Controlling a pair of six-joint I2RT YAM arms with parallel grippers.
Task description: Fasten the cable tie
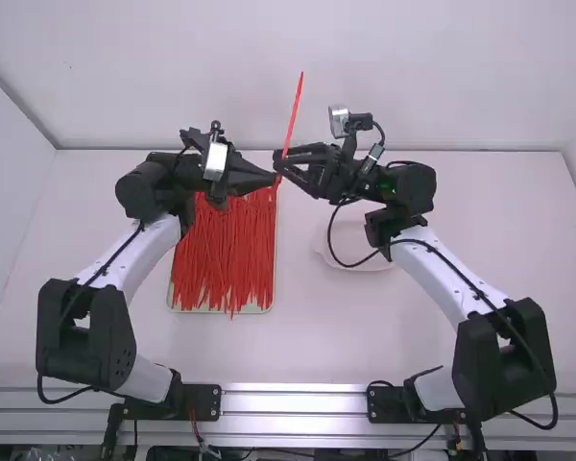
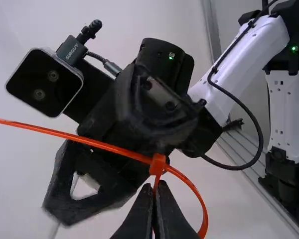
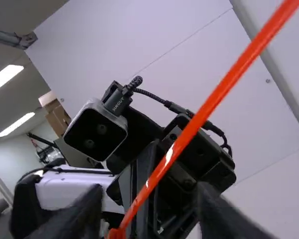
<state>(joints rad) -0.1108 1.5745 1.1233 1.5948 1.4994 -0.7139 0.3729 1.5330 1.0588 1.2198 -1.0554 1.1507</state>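
A red cable tie (image 1: 293, 110) is held above the table's far middle, its tail pointing up. My left gripper (image 1: 269, 177) is shut on it; in the left wrist view the fingers (image 2: 154, 199) pinch the strap just below the tie's head (image 2: 158, 164), and the strap curves into a loop (image 2: 199, 209). My right gripper (image 1: 286, 171) faces the left one, open. In the right wrist view its fingers (image 3: 84, 211) stand wide apart, with the tie's tail (image 3: 214, 94) running free between them.
A pile of red cable ties (image 1: 226, 245) lies on a pale mat (image 1: 273, 288) under the left arm. A white dish (image 1: 350, 257) sits beneath the right arm. The back wall stands close behind both grippers.
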